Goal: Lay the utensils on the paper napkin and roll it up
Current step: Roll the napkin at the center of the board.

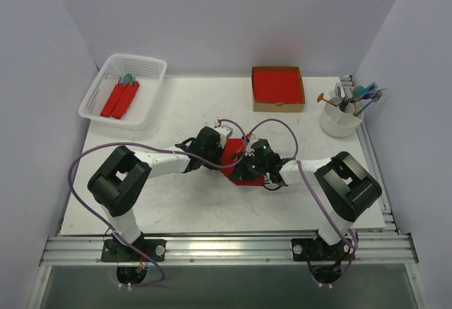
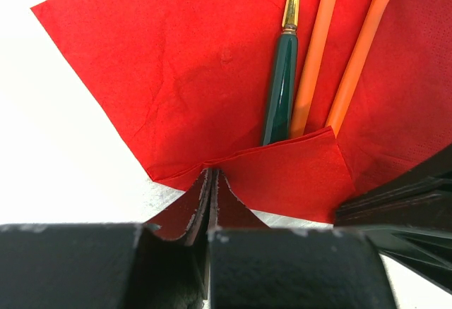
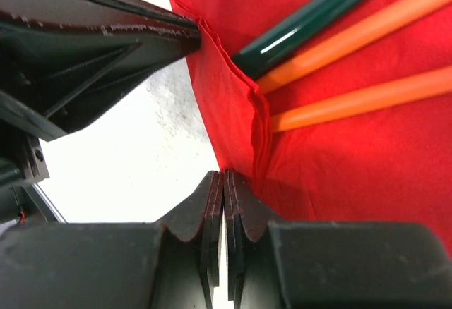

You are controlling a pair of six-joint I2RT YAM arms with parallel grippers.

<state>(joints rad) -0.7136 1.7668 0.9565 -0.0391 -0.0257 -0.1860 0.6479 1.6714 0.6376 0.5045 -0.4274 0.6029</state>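
Paper napkin (image 1: 233, 162): red sheet, flat on the table (image 1: 176, 203) near its middle, between the 2 gripper heads.

3 utensils (image 2: 311, 62) lie on it side by side: 1 teal handle (image 2: 280, 97) with a gold neck and 2 orange handles (image 3: 367, 97). The near edge of the sheet is folded up into a small flap (image 2: 289, 175) over the handle ends (working ends are out of frame in both wrist views).

Left gripper (image 2: 212, 176): jaws clenched, pinching the napkin edge at the flap's left corner.

Right gripper (image 3: 223, 178): jaws pressed together, nipping the same folded edge further along. The 2 grippers sit just beside each other.

Outward:
- White basket (image 1: 92, 89), far left, holding red rolls (image 1: 120, 99).
- Cardboard box (image 1: 277, 106) of red sheets at the back.
- White cup (image 1: 337, 127), far right, with coloured cutlery (image 1: 357, 96) standing in it.
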